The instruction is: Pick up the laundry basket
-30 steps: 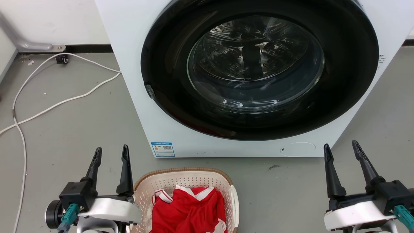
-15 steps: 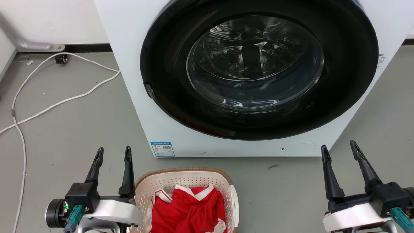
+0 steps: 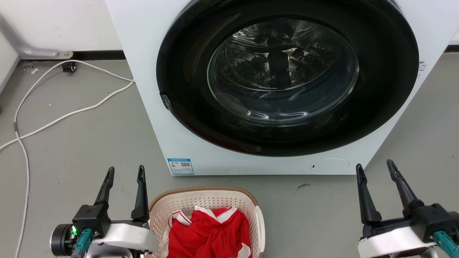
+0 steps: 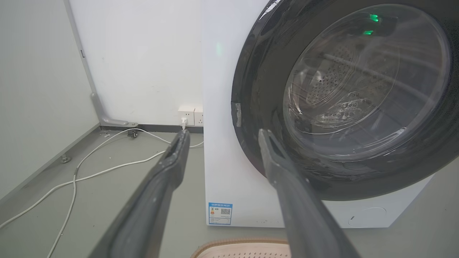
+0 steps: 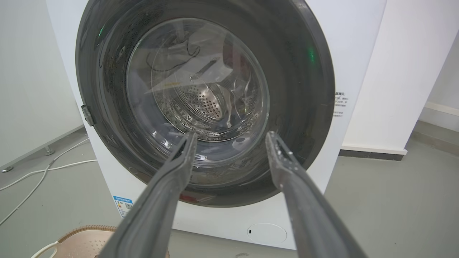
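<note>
The laundry basket (image 3: 211, 196) sits on the floor at the bottom centre of the head view, cream and perforated with a brown rim, holding a red and white garment (image 3: 209, 233). Its rim also shows in the left wrist view (image 4: 244, 247) and the right wrist view (image 5: 86, 238). My left gripper (image 3: 125, 170) is open just left of the basket, with nothing between its fingers. My right gripper (image 3: 374, 166) is open well to the right of the basket, above bare floor, also empty.
A white washing machine (image 3: 143, 53) with a closed round dark door (image 3: 287, 79) stands right behind the basket. White cables (image 3: 53, 118) trail over the grey floor to the left, toward a wall socket (image 4: 190, 116). A white wall (image 5: 401, 71) lies to the machine's right.
Both grippers have stayed almost still. The basket and the machine have stayed where they were.
</note>
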You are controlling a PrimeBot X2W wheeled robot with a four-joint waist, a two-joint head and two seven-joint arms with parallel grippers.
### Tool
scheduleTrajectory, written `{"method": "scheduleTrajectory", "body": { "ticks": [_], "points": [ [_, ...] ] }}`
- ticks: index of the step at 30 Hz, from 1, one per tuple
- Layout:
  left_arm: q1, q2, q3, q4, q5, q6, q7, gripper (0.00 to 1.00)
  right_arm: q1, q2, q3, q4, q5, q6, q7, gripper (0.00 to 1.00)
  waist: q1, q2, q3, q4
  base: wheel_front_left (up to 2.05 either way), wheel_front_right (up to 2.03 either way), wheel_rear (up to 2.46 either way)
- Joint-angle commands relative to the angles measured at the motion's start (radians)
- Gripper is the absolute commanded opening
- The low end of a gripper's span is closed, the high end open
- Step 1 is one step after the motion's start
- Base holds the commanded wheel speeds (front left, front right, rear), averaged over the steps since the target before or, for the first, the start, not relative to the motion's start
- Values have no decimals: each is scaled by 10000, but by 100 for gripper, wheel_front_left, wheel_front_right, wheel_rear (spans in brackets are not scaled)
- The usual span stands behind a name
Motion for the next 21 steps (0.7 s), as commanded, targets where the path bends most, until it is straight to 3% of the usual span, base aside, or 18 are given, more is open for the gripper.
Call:
{"method": "scheduleTrajectory", "body": {
  "ticks": [1, 16, 21],
  "points": [
    [91, 25, 22, 12, 44, 23, -49, 100, 106, -44, 11, 26, 54, -3, -21, 100, 0, 0, -8, 3, 0, 0, 0],
    [-159, 26, 360, 121, 142, 89, -47, 100, -284, -43, 250, 148, 123, -3, -21, 100, 0, 0, 313, -22, 0, 0, 0],
    [-515, 65, 807, 651, 256, -106, -40, 100, -866, -38, 754, 624, 35, -3, -21, 100, 0, 0, 742, 24, 0, 0, 0]
  ]
}}
